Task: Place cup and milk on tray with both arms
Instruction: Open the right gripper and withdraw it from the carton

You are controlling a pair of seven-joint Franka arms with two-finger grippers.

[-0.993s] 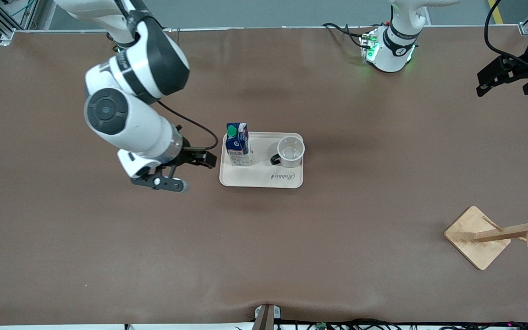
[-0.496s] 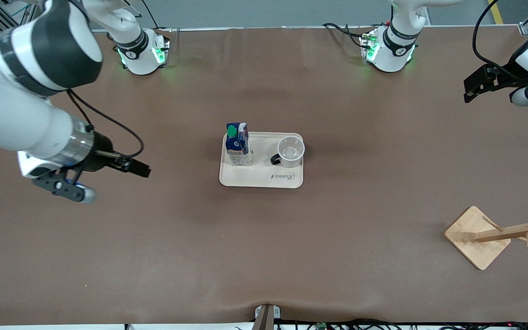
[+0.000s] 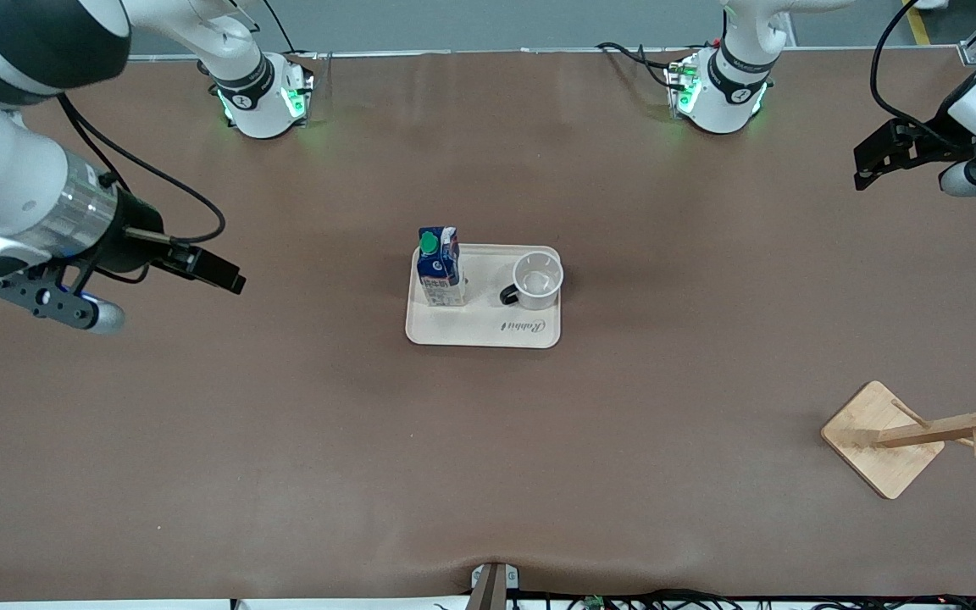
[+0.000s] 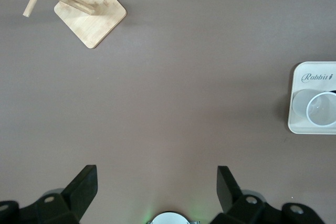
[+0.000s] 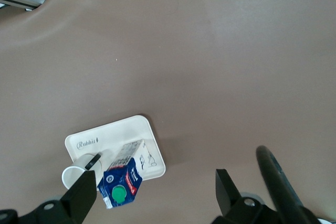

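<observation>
The cream tray [image 3: 483, 329] lies mid-table. On it stand the blue milk [image 3: 440, 269], toward the right arm's end, and the white cup [image 3: 537, 278] beside it, black handle toward the carton. My right gripper [image 3: 219, 276] hangs open and empty over bare table toward the right arm's end, well apart from the tray. In the right wrist view the gripper [image 5: 155, 183] looks down on the milk [image 5: 123, 182], cup [image 5: 73, 174] and tray [image 5: 137, 134]. My left gripper [image 3: 874, 164] is open and empty, high at the left arm's end. Its wrist view shows that gripper [image 4: 156, 182], the tray [image 4: 315, 125] and cup [image 4: 323, 109].
A wooden peg rack with a square base [image 3: 882, 439] stands upright near the left arm's end, closer to the front camera; its base [image 4: 90, 10] also shows in the left wrist view. Both arm bases [image 3: 261, 97] [image 3: 721, 93] stand along the table's edge by the robots.
My right arm has drawn away from beside the tray toward the right arm's end of the table, gripper open throughout. The left gripper shifted slightly. Milk and cup have not moved.
</observation>
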